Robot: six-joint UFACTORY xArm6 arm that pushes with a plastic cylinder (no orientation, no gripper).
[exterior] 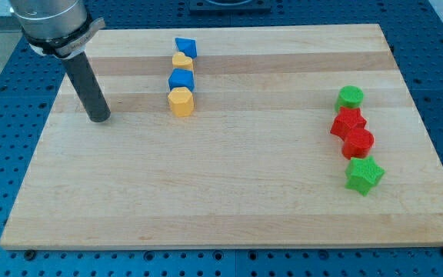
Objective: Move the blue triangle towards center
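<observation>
The blue triangle [185,47] lies near the view's top, left of the middle, at the top of a short column of blocks. Below it come a yellow heart [181,61], a blue cube-like block [181,78] and a yellow hexagon [181,101], each touching the one above. My tip [98,118] rests on the board to the view's left of this column, about level with the yellow hexagon and well apart from it.
At the view's right stands a second column: a green cylinder [351,97], a red star-like block [348,123], a red round block [358,142] and a green star [364,175]. The wooden board [221,208] lies on a blue perforated table.
</observation>
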